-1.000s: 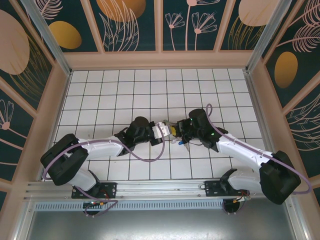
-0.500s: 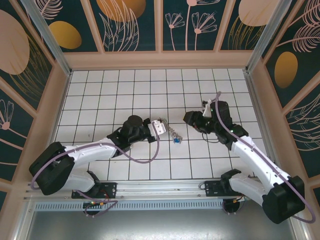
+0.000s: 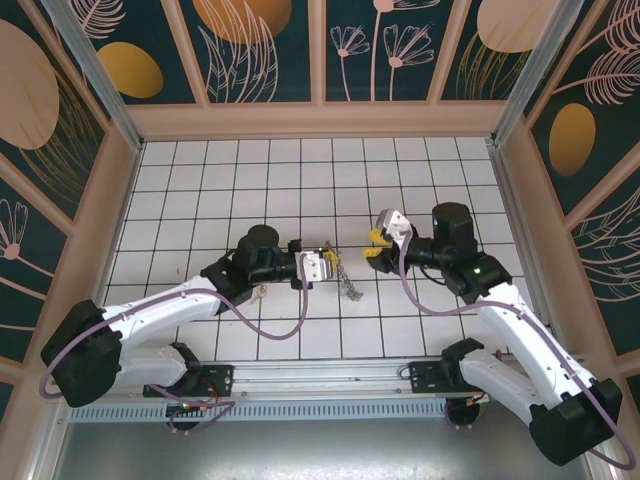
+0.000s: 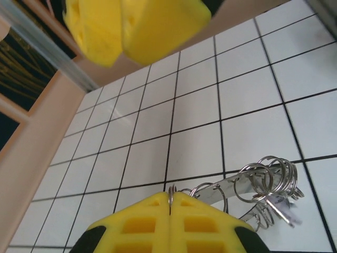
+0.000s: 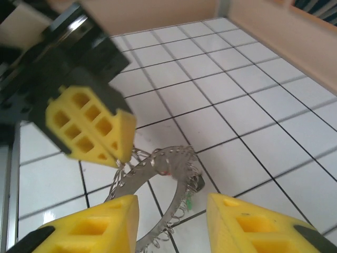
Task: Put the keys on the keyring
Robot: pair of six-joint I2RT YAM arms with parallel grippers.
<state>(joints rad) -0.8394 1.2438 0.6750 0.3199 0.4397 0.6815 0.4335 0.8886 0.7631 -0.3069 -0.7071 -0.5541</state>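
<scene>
Left gripper [image 3: 322, 262]: fingers pressed together, pinching one small loop at the end of the keyring [image 3: 346, 285]. In the left wrist view the loop stands upright in the seam between the two yellow pads.

Right gripper [image 3: 376, 244]: fingers spread, nothing between them.

Keyring position: it sits between the two grippers. It hangs from the left fingertips and trails down in the air, its free end clear of the tiled floor. Seen from above, its long axis runs from the left fingertips toward the near right, slanting away from the right gripper's line of approach.

Governing relation: the right gripper faces the left one across a short gap. From the right wrist camera the ring's curved band lies just ahead of and below the open fingers, with the left gripper's pad up and to the left. The left arm is in contact with the ring; the right is near but apart.

Keys: small green [image 5: 187, 203] and red flecks on the band may be key heads, but they are too small to confirm.

Judgement: the coming move depends on the right fingers lowering onto the band while the left holds it steady.
</scene>
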